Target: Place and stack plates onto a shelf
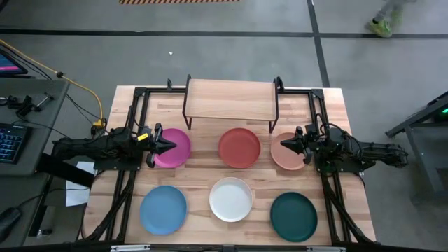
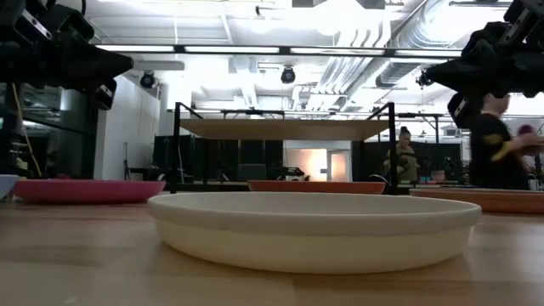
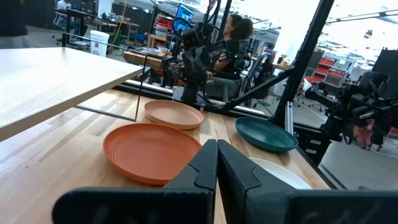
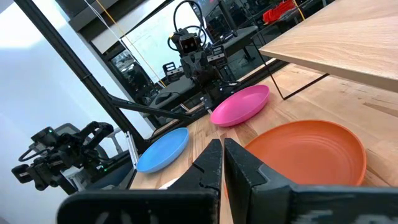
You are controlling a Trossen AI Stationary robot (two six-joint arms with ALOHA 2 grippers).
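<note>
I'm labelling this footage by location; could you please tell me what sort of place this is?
Probably a robotics lab or workshop: exposed ceiling ducts, a concrete floor with marked lines, workbenches with equipment, and a person working behind the wooden table.

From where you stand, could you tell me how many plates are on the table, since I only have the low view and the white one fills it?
Observer: Six, in two rows of three. The white plate sits mid front row.
Operator: Thank you. Is anything on the shelf yet?
Observer: No, the shelf is bare in the high view.
Operator: And where are the grippers, please?
Observer: The left gripper hovers shut over the magenta plate; the right gripper hovers shut over the salmon pink plate. Neither holds a plate.
</note>
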